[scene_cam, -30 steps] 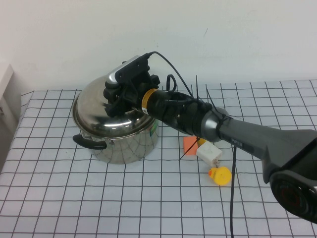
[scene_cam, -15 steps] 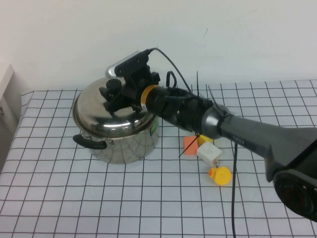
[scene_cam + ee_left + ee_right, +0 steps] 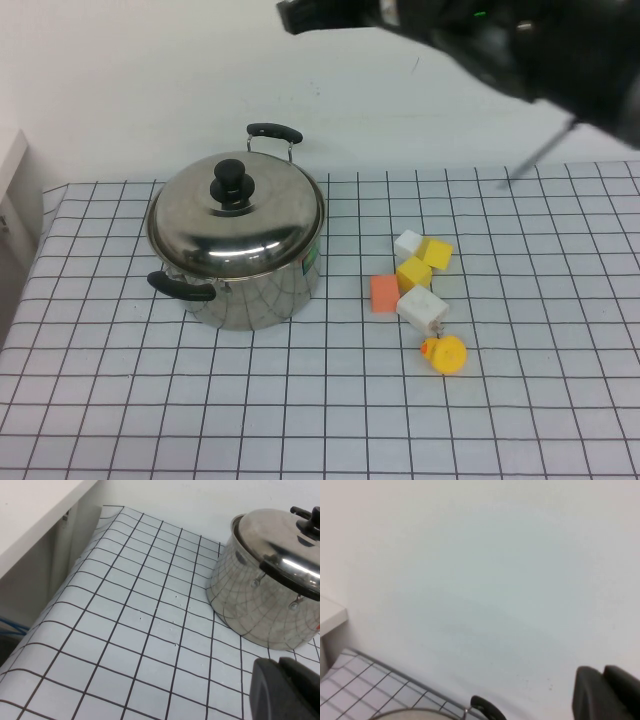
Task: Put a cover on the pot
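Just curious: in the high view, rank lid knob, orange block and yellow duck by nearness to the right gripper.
Right gripper up high; left gripper out of view.
1. Lid knob, left.
2. Orange block, centre-right.
3. Yellow duck, frontmost.

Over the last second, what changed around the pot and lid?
The right pincer let go of the lid and rose clear, high near the wall. The lid now sits level on the pot. Pot, blocks and duck stayed put; the left pincer remains parked out of the high view.
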`<state>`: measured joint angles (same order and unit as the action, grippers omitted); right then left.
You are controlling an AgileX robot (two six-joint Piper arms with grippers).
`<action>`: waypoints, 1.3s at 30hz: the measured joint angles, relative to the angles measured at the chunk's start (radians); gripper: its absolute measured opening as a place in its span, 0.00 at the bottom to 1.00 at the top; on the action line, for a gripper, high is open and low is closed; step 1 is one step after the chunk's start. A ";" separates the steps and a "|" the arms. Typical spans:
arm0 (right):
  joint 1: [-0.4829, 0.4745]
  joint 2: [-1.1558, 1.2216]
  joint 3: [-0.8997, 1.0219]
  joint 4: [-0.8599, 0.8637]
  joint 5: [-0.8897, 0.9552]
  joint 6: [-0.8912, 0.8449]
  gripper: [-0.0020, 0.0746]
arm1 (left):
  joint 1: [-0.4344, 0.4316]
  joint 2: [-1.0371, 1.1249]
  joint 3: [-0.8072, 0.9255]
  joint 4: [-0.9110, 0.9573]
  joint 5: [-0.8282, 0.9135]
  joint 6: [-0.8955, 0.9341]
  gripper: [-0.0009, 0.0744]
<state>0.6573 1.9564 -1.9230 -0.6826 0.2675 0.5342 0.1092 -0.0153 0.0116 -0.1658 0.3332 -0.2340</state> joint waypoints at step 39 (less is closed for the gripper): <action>-0.001 -1.430 1.592 0.153 -0.066 -0.184 0.02 | 0.000 0.000 0.000 0.000 0.000 0.004 0.01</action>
<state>0.6561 0.5260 -0.3306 -0.5299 0.2014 0.3507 0.1092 -0.0153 0.0116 -0.1658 0.3332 -0.2298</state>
